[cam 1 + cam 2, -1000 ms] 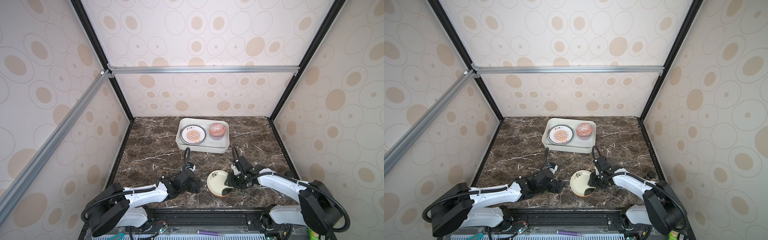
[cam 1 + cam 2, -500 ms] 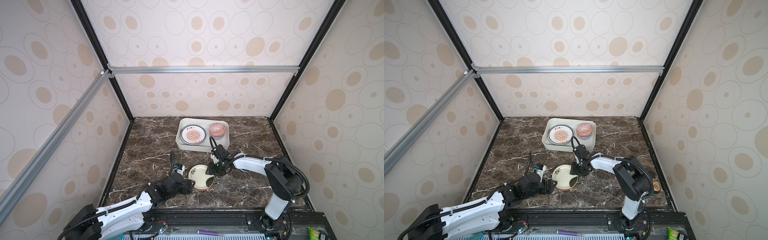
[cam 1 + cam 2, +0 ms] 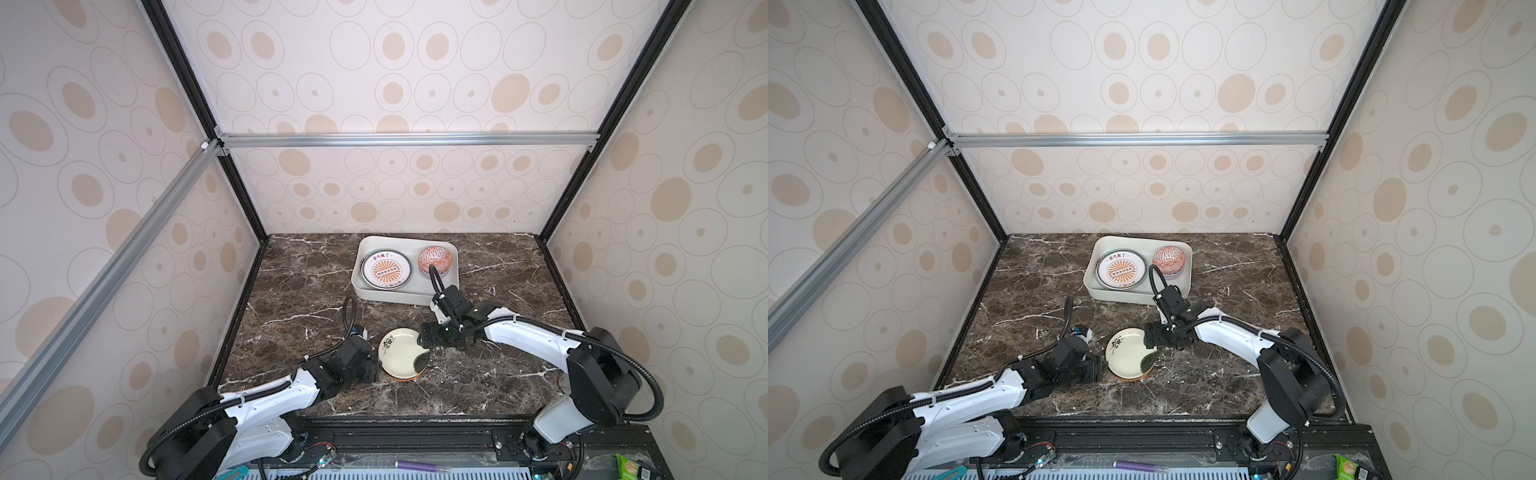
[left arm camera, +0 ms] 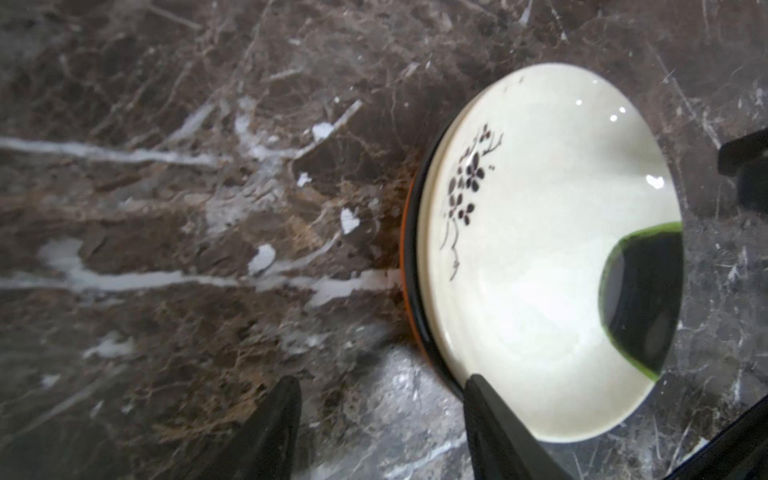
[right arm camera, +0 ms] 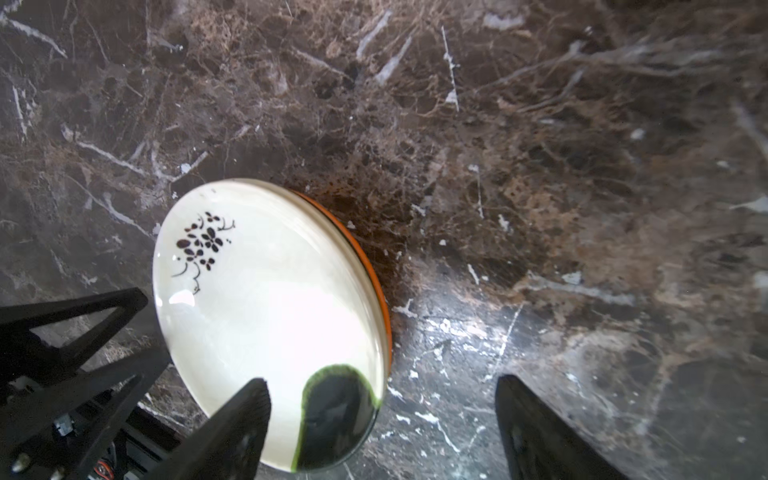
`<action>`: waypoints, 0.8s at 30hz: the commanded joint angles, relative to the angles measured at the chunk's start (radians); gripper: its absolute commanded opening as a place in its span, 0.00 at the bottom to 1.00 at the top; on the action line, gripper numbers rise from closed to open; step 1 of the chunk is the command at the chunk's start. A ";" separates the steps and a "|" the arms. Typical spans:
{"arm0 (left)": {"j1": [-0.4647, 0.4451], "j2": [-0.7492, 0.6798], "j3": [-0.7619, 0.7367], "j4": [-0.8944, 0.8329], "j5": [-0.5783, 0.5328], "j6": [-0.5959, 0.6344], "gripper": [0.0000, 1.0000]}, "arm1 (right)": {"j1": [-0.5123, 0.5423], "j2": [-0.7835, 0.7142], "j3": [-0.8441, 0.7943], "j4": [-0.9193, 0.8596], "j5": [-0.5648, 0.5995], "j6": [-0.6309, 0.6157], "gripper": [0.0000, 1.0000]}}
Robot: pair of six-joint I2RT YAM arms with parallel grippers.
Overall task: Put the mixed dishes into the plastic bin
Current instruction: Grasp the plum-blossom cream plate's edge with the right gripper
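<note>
Partly done. Plastic bin (image 3: 390, 296) at 12 o'clock on tabletop (image 3: 299, 291) holds orange sunburst plate (image 3: 385, 269) and red-white bowl (image 3: 435, 259). Still out: a stack at 6 o'clock of the bin, with cream floral plate (image 3: 403, 353) on top, black plate (image 4: 414, 266) and plain orange plate (image 5: 376, 276) under it. Left pincer (image 4: 382, 380) at the stack's 9 o'clock, released, one finger at the rim. Right pincer (image 5: 381, 382) at 2 o'clock, spread wide across the rim, gripping nothing. Judged: three plates left to move.
</note>
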 commanded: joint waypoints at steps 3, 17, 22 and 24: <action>0.006 0.065 0.109 0.003 0.009 0.032 0.57 | -0.019 -0.019 -0.066 -0.021 0.014 -0.022 0.68; 0.005 0.162 0.152 0.016 0.024 0.037 0.26 | -0.052 -0.011 -0.066 -0.004 -0.038 -0.052 0.40; 0.006 0.182 0.155 0.024 0.024 0.042 0.12 | -0.053 -0.001 -0.070 0.003 -0.054 -0.046 0.40; 0.005 0.197 0.159 0.032 0.029 0.044 0.08 | -0.052 -0.005 -0.071 0.001 -0.056 -0.045 0.40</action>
